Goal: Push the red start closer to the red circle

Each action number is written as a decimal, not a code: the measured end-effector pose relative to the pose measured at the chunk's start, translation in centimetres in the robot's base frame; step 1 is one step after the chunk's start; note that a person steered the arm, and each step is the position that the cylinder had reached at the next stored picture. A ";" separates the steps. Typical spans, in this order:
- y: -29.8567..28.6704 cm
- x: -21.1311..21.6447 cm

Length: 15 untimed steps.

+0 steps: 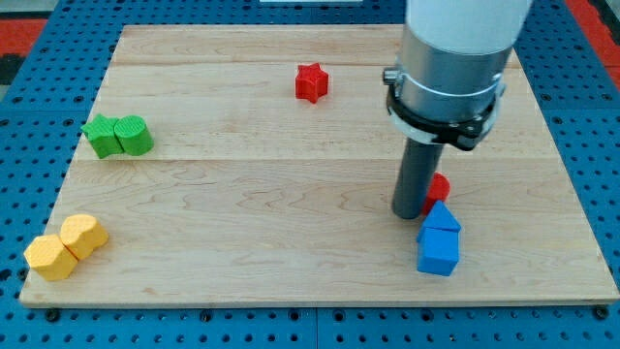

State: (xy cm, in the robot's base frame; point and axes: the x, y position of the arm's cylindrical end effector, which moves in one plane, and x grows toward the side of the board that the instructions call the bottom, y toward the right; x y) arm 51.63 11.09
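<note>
A red star block point(311, 82) lies near the view's top, a little left of the middle of the board. A red circle block point(438, 188) sits at the right, mostly hidden behind the dark rod. My tip point(409, 214) rests on the board just left of the red circle, touching or nearly touching it. The tip is far from the red star, down and to the right of it.
Two blue blocks point(439, 242) lie just below the red circle, right of my tip. A green star and a green circle point(118, 136) sit together at the left. Two yellow blocks point(66, 246) lie at the bottom left. The wooden board point(242, 213) ends in a blue surround.
</note>
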 end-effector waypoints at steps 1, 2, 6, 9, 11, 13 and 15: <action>0.5 -1.1; -1.0 0.0; -6.6 -25.2; -5.3 -18.0; -2.4 -22.8; 4.1 -15.7; 4.7 -10.5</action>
State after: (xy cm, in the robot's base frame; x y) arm 41.17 15.83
